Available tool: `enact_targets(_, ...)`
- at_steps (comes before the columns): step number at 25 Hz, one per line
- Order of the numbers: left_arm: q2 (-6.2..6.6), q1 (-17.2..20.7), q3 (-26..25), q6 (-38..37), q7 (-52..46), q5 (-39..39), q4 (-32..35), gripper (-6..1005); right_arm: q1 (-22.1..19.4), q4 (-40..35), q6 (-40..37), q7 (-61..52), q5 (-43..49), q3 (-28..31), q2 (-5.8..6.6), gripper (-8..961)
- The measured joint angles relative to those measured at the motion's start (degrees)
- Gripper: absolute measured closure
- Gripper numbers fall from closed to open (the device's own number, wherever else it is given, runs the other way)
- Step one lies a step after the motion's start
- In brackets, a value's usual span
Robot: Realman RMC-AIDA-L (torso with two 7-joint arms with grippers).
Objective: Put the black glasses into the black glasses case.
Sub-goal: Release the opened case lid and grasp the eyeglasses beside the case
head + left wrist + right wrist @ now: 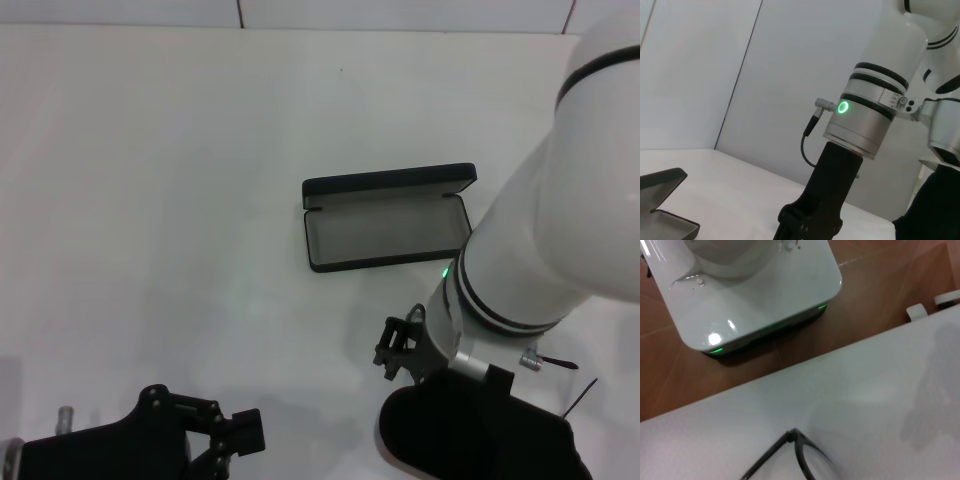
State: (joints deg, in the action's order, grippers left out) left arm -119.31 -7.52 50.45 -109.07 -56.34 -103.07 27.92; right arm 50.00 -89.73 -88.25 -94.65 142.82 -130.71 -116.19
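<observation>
Head view: a matte black oblong hinged glasses case (388, 228) with greyish lining lies open near the middle of the white table (150, 180), its lid standing along the far side; the tray holds nothing. The right gripper (400, 347), a chunky black tool on a white arm with black rings, hangs low over the near right part of the table, nearer the robot than the case and apart from it; whether its fingers are parted or closed cannot be told. Thin black tips (575, 385), apparently the temple ends of the black glasses, project past the right wrist near the table's right edge. The left gripper (235, 432) sits at the near left edge, well apart from the case; its fingers appear drawn together, holding nothing.

Right wrist view: part of the thin black-framed glasses (792, 455) lies on the white table close to the table's edge; beyond that edge stand a brown floor and the robot's white base (755, 285).
</observation>
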Motion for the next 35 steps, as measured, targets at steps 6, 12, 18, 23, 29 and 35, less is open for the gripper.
enact_targets(6, -0.04, 0.33, 0.00, 0.00, 0.00, 0.00, 0.01, 931, 0.02, 0.18, 0.02, -0.01, -0.46, -0.86, 0.00, 520)
enact_targets(12, -0.13, 0.62, 0.00, 0.00, 0.39, -0.01, 0.00, 931, 0.11, 0.71, 0.02, 0.03, -0.50, -1.12, 0.00, 528)
enact_targets(18, -0.14, 0.60, 0.00, 0.00, 0.59, -0.02, -0.11, 931, 0.07, 1.02, 0.01, 0.06, -0.48, -1.12, 0.00, 545)
enact_targets(23, -0.20, 0.58, 0.00, 0.00, 0.61, -0.03, -0.15, 931, 0.09, 1.73, 0.01, -0.17, -0.15, -1.71, 0.00, 572)
enact_targets(29, -0.22, 0.58, -0.06, 0.03, 1.29, -0.03, -0.83, 931, 0.13, 1.96, 0.35, -0.07, -0.08, -1.85, 0.00, 605)
enact_targets(35, -0.22, 0.58, -0.09, 0.07, 1.57, -0.02, -0.87, 931, 0.10, 2.18, 0.89, 0.08, -0.03, -1.85, 0.00, 638)
